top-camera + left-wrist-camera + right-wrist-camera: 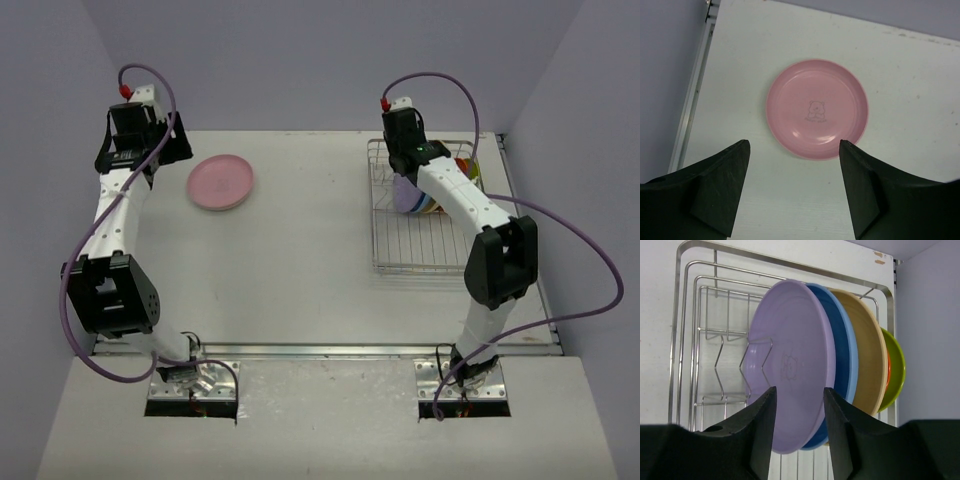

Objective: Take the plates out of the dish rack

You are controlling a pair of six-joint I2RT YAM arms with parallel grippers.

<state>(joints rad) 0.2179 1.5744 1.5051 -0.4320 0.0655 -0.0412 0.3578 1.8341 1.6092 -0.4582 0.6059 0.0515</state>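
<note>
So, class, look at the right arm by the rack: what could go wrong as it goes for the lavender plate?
1. The lavender plate stands close against the blue plate, so a finger of the open right pincer might catch the blue rim and drag both.
2. It stands upright among the dish rack wires; a tilted pull could snag it or shift the rack.

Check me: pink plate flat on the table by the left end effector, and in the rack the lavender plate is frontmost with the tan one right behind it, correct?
Not quite. The right wrist view shows the blue plate directly behind the lavender plate; the tan plate comes after the blue. The pink plate does lie flat by the left end effector.
</note>
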